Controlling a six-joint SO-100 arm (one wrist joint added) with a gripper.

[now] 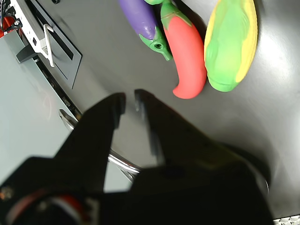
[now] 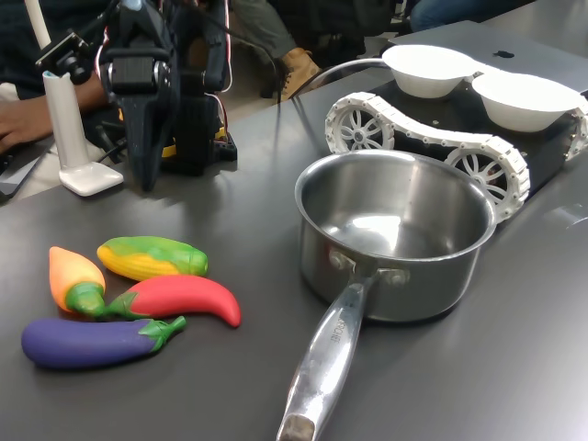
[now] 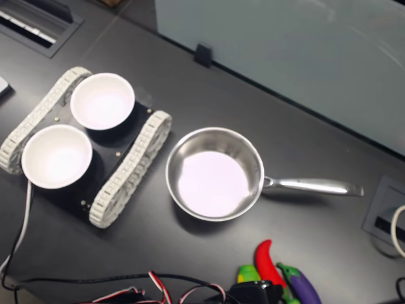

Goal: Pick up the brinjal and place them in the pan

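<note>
Three toys crowd the brinjal (image 2: 87, 341); empty fingers (image 1: 130, 101) hover barely parted.

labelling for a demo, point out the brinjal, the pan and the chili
brinjal (image 2: 87, 342): first exterior view, middle of the purple body
pan (image 2: 397, 274): first exterior view, outer steel wall
chili (image 2: 184, 296): first exterior view, middle of the red body

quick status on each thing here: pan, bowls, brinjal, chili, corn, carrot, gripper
pan: upright, empty
two white bowls: upright on the tracked base, empty
brinjal: lying on the table
chili: lying beside the brinjal
corn: lying flat
carrot: lying flat
gripper: jaws slightly apart, holding nothing
</note>
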